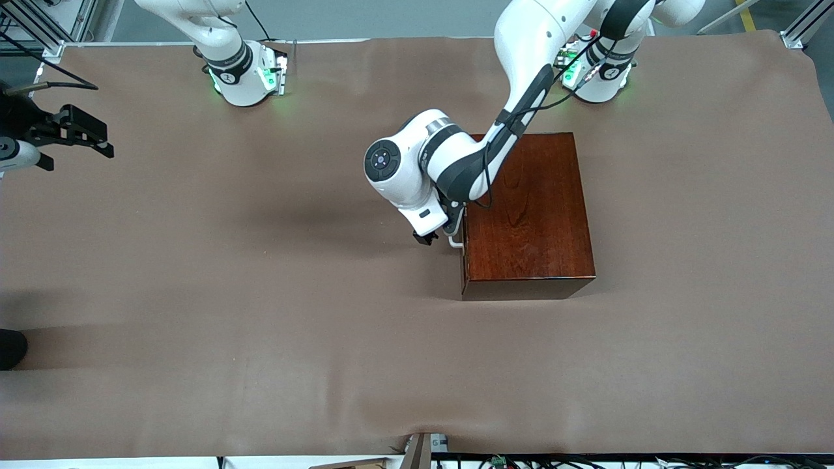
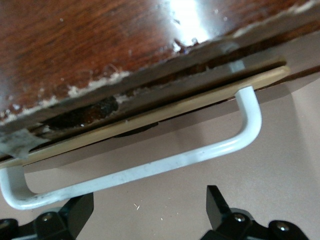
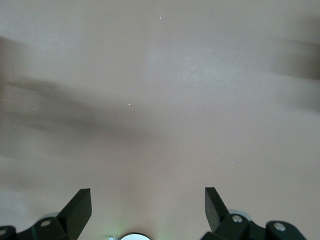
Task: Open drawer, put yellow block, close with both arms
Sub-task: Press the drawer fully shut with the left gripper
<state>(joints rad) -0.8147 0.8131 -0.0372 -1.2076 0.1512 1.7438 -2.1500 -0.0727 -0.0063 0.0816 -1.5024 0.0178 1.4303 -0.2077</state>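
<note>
Left wrist view: left gripper (image 2: 145, 212) agape before drawer (image 2: 150, 122) handle (image 2: 150, 167)

So up close you get the glossy mahogany box (image 2: 90, 45), with a bright glare on its top and a pretty chewed-up edge: chipped finish with pale flecks along it. Right under that edge sits the drawer (image 2: 165, 107), showing a thin pale wood strip and just a dark sliver of gap against the box, so it looks basically shut. The white U-shaped handle (image 2: 150, 167) sticks out from the drawer front, scuffed paint and all. The left hand (image 2: 150, 212) has its two black fingers (image 2: 217, 202) spread wide, both on the outer side of the bar, not touching it. Brown counter (image 2: 280, 170) cover underneath.
</note>
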